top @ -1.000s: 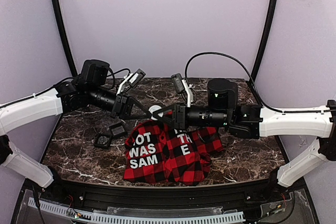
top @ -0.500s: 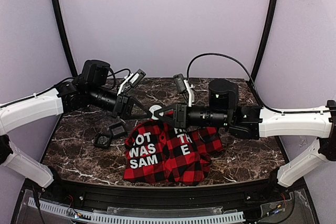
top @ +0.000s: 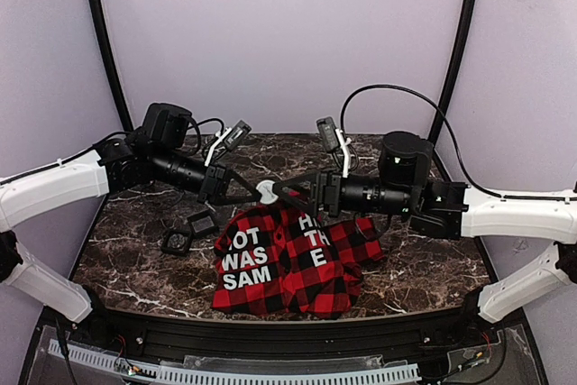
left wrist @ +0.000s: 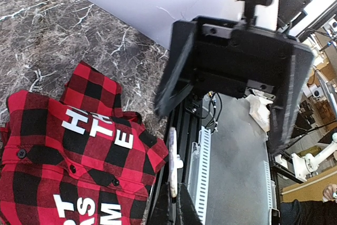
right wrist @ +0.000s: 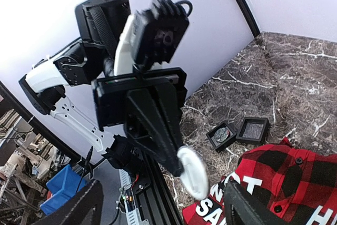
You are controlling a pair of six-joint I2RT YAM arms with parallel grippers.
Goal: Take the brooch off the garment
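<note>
**Top external view.** The brooch [top: 267, 190], a small round pale disc, is hanging in the air above the desk [top: 415, 268], just off the 12 o'clock edge of the garment [top: 288, 263]. The left tool [top: 259, 193] is pinching it between closed fingers. The right tool [top: 287, 194] is facing it from 3 o'clock with its fingers spread wide and gripping nothing; whether they are touching the disc cannot be told here. The garment, red-and-black plaid lettered in white, is lying crumpled at mid-desk. Two black square frames [top: 189, 232] are sitting at its 9 o'clock, apart from the cloth.

**Left wrist view.** Here the brooch [left wrist: 172, 159] is showing edge-on as a thin pale sliver with a small stub on one face, a detail the overhead view is not giving. The left tool [left wrist: 175, 196] is clamping its lower rim. The right tool [left wrist: 218, 125] is filling the 1 o'clock area, its two dark fingers standing well apart and clear of the disc. The garment [left wrist: 68, 151] is lying below at 8 o'clock.

**Right wrist view.** The brooch [right wrist: 194, 175] is appearing as a tilted white oval with a plain face, held at the tip of the left tool [right wrist: 184, 166]. The right tool [right wrist: 163, 206] is showing its own fingers at the two lower corners, far apart. Only this view is showing a round item in one frame [right wrist: 221, 134].
</note>
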